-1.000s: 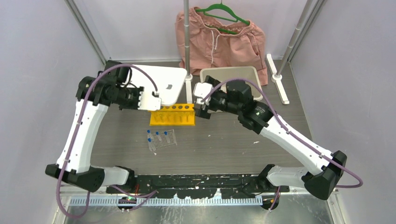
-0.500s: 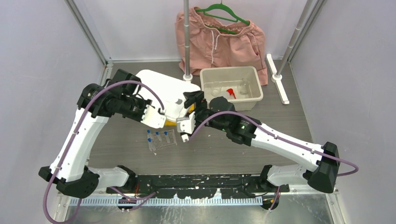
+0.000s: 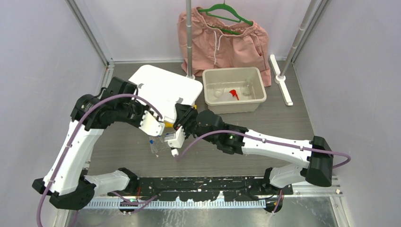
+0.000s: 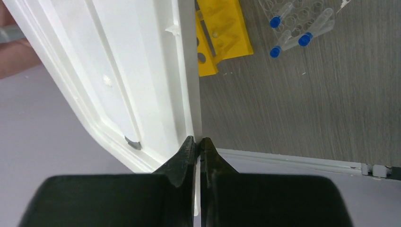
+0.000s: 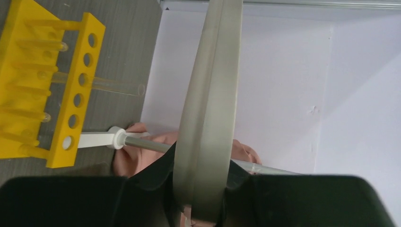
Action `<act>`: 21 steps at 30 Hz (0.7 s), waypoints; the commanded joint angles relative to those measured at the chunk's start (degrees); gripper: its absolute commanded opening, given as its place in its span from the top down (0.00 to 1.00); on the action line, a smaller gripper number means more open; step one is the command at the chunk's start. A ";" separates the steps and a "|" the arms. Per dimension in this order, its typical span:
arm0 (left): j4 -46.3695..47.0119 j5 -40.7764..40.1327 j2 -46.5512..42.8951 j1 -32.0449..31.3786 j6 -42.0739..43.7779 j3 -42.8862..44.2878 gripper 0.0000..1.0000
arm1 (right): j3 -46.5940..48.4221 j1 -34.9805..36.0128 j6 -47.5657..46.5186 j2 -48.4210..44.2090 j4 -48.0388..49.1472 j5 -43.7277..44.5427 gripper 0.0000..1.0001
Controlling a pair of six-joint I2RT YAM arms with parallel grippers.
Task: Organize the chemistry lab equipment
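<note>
both hold one white lid (image 3: 165, 87): left gripper (image 4: 197, 142) closed on its rim, right gripper (image 5: 202, 163) clamping its edge, yellow rack (image 5: 28, 94) nearby.

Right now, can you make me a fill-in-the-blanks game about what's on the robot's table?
The left claw pinches the edge of a flat ___ lid.
The test-tube rack is coloured ___.
The little tubes wear ___ caps.
Inside the tray lies a bottle with a ___ nozzle.
Missing words: white, yellow, blue, red.
</note>
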 commanded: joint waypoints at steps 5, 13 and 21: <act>27.01 3.66 -11.46 -0.27 4.23 -12.29 0.36 | 1.86 1.74 -0.52 1.58 12.00 7.94 0.92; 72.14 9.28 -18.48 -0.26 -8.35 -24.99 0.00 | 10.24 -1.52 22.49 1.18 3.82 15.86 0.97; 72.54 -3.16 -8.75 1.67 -34.08 -7.95 0.00 | 13.70 -14.29 57.05 -5.66 -9.16 12.11 0.97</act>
